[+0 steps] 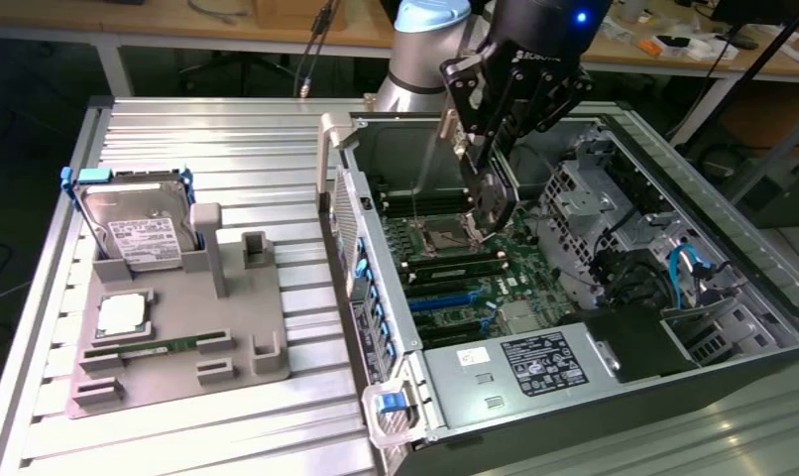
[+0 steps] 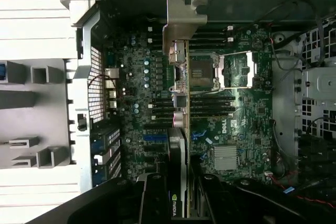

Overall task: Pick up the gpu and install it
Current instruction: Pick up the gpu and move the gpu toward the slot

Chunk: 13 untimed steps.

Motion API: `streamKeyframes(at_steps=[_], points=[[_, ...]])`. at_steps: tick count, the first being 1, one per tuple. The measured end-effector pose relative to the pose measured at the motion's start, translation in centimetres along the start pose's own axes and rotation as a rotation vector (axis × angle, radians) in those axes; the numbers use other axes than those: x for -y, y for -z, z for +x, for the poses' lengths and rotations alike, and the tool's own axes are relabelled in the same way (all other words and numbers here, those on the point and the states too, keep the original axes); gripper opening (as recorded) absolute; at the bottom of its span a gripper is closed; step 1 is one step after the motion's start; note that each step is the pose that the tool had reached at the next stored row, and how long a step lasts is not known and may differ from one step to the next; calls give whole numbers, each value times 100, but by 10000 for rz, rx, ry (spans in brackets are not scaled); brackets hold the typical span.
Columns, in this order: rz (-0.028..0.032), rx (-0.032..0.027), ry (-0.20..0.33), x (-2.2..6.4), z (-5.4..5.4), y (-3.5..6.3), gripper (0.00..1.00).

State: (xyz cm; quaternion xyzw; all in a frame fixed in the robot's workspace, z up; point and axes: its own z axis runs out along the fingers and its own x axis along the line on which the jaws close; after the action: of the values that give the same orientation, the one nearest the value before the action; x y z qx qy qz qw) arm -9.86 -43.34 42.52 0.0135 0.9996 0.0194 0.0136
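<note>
Thin flat green circuit-board gpu [image 1: 497, 213] with a silver metal end bracket [image 2: 184, 17] is held on edge, upright, in the upper centre of the exterior frame. It is pinched from both flat sides by the black two-fingered claw [image 2: 181, 190], which is closed on the card's end opposite the bracket. An NVIDIA logo is seen on the card between the fingers [image 2: 155, 198].

The gpu is positioned over the green motherboard [image 1: 473, 273] inside the open black and silver computer case [image 1: 731, 317]. It is lined up just beside the square silver CPU socket [image 2: 231, 72]. Whether the card's lower edge touches the board cannot be told.

The silver and blue robot arm [image 1: 419, 50] is seen at the top centre of the exterior frame. A silver power supply box with a black label [image 1: 513, 362] is seen in the case at lower centre.

The case is placed on a ribbed silver metal counter [image 1: 188, 129]. At centre left a grey plastic holder tray [image 1: 174, 382] is laid on it. In the tray are a silver hard drive in a blue frame [image 1: 138, 230], a square silver processor chip [image 1: 122, 312] and a narrow green memory stick [image 1: 155, 347].
</note>
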Motion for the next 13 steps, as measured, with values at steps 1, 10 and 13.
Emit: streamKeyframes(at_steps=[1,10,13], points=[[1,0,-1,0,-8,0,27],[0,-1,14,-4,-139,-4,27],[0,-2,26,-5,-193,-5,27]])
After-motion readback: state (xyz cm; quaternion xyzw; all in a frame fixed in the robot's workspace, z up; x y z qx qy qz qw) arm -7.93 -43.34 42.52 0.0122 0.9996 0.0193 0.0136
